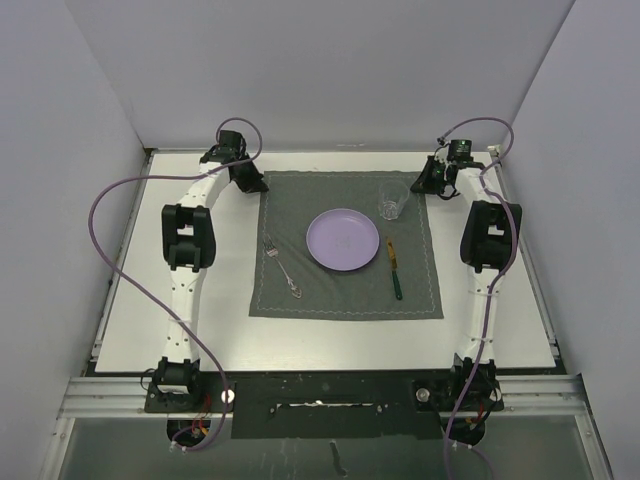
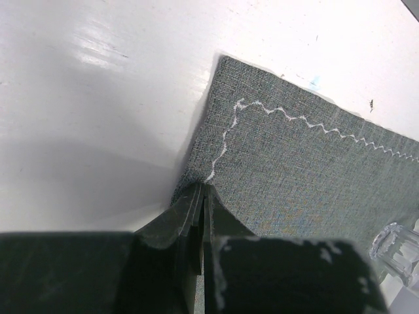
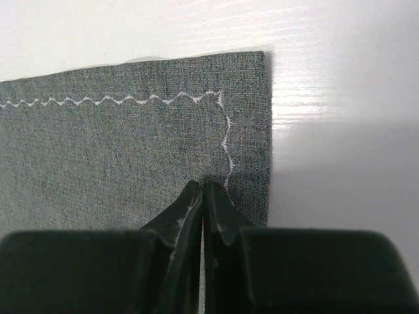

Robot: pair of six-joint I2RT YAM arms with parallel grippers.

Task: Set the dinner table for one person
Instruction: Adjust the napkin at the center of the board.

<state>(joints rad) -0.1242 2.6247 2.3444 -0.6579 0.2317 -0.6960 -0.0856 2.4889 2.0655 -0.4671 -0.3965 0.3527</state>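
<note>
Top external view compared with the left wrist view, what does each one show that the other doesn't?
Only the top view shows the plate, the fork and the knife. Only the left wrist view shows the stitching as a clear zigzag, and the left pincer shut at the edge of the placemat. Both show the placemat, the glass and the white table.

The left arm (image 1: 190, 250) is stretching forward beside the placemat (image 1: 330, 295) and bending inward at its far left corner, with the left gripper (image 2: 203, 186) pressing closed fingertips against that corner's edge. The right arm (image 1: 485, 240) is reaching likewise, and the right gripper (image 3: 201, 184) is sitting, jaws together, on the far right corner.
</note>
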